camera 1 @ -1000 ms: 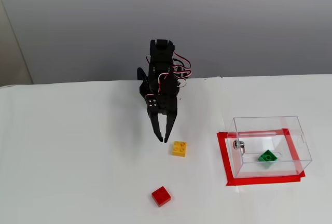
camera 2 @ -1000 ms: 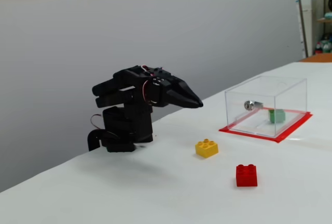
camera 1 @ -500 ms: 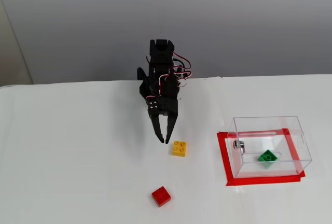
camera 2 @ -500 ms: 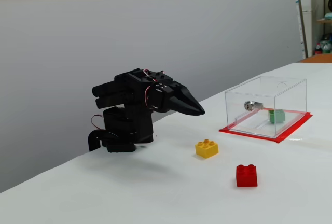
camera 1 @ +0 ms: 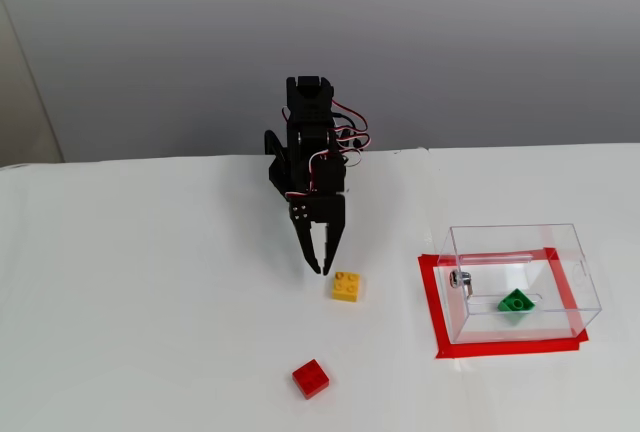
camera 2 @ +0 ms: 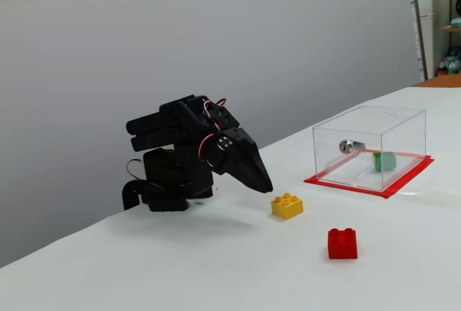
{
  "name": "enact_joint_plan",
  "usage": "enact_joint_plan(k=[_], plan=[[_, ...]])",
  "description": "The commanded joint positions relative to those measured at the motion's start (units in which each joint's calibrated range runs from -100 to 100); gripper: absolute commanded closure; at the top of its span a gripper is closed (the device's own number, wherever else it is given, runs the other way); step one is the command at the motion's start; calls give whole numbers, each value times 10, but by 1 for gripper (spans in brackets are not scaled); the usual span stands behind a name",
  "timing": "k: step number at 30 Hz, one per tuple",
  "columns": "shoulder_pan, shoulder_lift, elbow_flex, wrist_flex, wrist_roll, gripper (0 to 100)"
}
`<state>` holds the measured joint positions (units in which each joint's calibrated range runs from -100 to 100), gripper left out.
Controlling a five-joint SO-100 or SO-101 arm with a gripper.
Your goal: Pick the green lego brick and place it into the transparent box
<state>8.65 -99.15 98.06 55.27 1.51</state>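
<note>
Empty and pointed down at the table [camera 1: 150, 302], the hand [camera 1: 321, 268] was seen with its two fingers close together, holding nothing. It was hung just beside the yellow brick [camera 1: 346, 286], toward the middle of the table. The green lego brick [camera 1: 516, 302] was already found inside the transparent box [camera 1: 520, 280], well apart from the hand, near the table's right edge in that fixed view. Nearer the front edge, the red brick [camera 2: 341, 243] was left alone.

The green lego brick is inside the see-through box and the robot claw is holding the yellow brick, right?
Not quite. The green lego brick is inside the transparent box, but in both fixed views the gripper holds nothing; the yellow brick lies on the table beside it.
</note>
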Motion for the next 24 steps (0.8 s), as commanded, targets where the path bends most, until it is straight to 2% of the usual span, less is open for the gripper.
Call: enact_joint_plan(k=[1,8,24], plan=[[-3,-7,-15,50,-2,98],[-5,-8,-56,191,-3,98],[-5,-6,-58,195,-3,98]])
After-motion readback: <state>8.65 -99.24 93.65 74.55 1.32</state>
